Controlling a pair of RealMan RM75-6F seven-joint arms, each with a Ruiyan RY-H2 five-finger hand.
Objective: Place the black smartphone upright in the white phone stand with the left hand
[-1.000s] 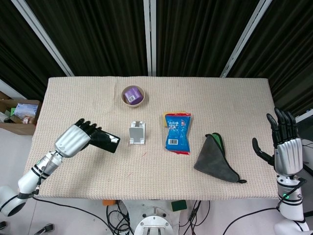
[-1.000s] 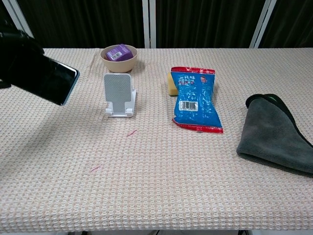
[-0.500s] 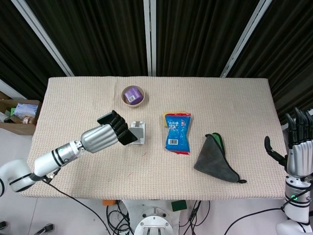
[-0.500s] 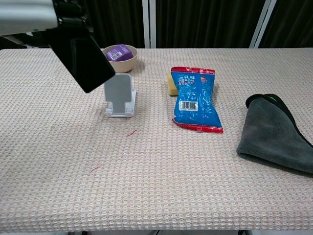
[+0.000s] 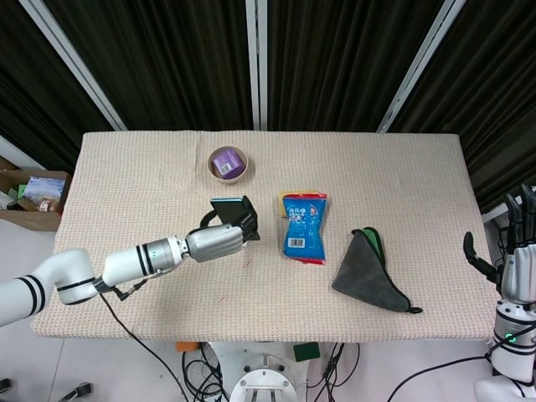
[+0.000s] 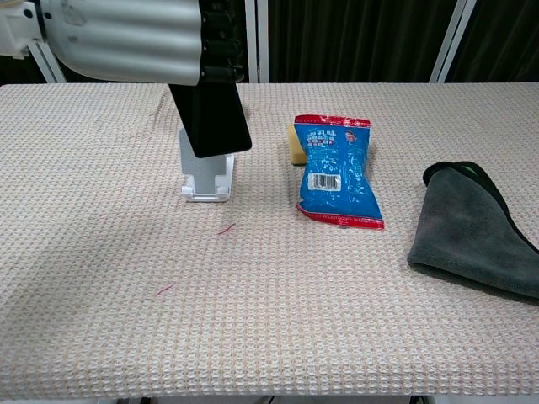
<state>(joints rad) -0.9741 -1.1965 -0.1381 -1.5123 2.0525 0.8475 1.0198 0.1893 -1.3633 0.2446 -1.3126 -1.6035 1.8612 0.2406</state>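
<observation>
My left hand (image 5: 219,241) (image 6: 139,40) grips the black smartphone (image 5: 237,215) (image 6: 212,119) by its upper part and holds it nearly upright. In the chest view the phone hangs right in front of the white phone stand (image 6: 205,175), covering the top of its back plate; the stand's base lip shows below the phone. In the head view the phone and hand hide the stand. Whether the phone touches the stand I cannot tell. My right hand (image 5: 517,260) is off the table's right edge, fingers spread and holding nothing.
A beige bowl with a purple item (image 5: 228,162) sits behind the stand. A blue snack bag (image 5: 304,227) (image 6: 338,172) lies on a yellow sponge (image 6: 295,146) right of the stand. A grey folded cloth (image 5: 367,272) (image 6: 477,230) lies further right.
My left hand has carried the phone rightward from the table's left side to over the stand and tipped it more upright. My right hand has moved a little further right, off the right edge.
</observation>
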